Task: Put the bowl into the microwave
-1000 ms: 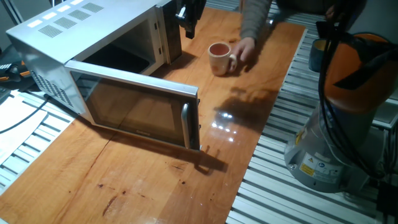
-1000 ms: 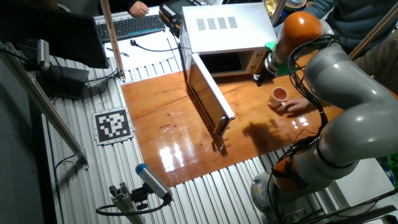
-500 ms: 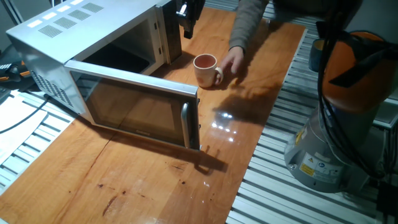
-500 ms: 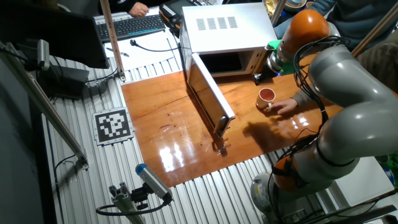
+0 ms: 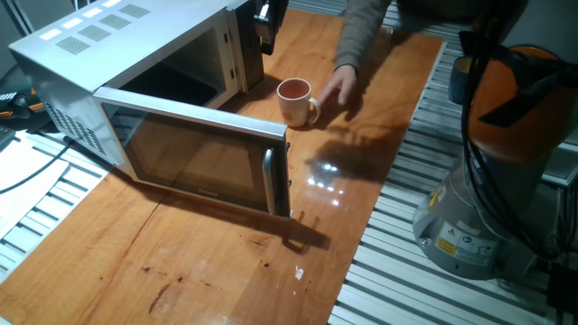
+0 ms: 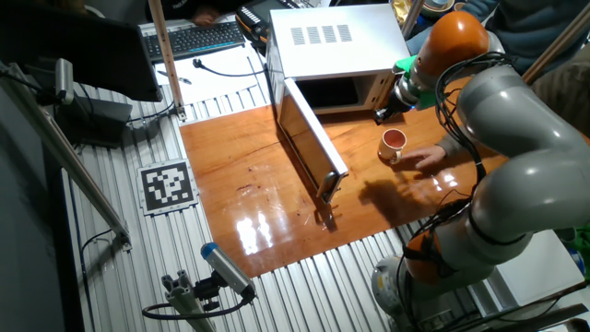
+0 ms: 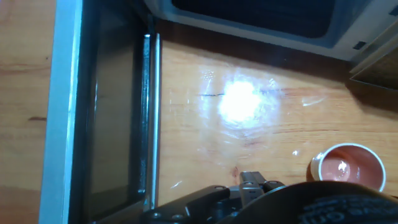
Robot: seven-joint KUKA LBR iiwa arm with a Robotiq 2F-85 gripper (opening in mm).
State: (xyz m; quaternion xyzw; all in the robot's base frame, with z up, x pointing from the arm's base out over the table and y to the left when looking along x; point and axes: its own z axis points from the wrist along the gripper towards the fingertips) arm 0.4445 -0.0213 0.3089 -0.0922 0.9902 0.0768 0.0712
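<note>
The bowl (image 5: 295, 101) is a small cream cup with a reddish-brown inside. It stands upright on the wooden table, just right of the microwave's open front. It also shows in the other fixed view (image 6: 393, 145) and at the lower right of the hand view (image 7: 347, 167). The microwave (image 5: 108, 54) is silver-white, and its dark glass door (image 5: 194, 158) is swung wide open. My gripper (image 5: 269, 23) hovers at the microwave's far right corner, above and behind the bowl and apart from it. It holds nothing. Its fingers are shut.
A person's hand (image 5: 339, 86) rests on the table just right of the bowl; the sleeve reaches in from the far side. The open door with its bar handle (image 7: 149, 112) juts out over the table. My orange arm base (image 5: 506, 135) stands at the right.
The person's hand slid the bowl left toward the microwave, then let go and now rests beside it. My gripper has barely moved.
</note>
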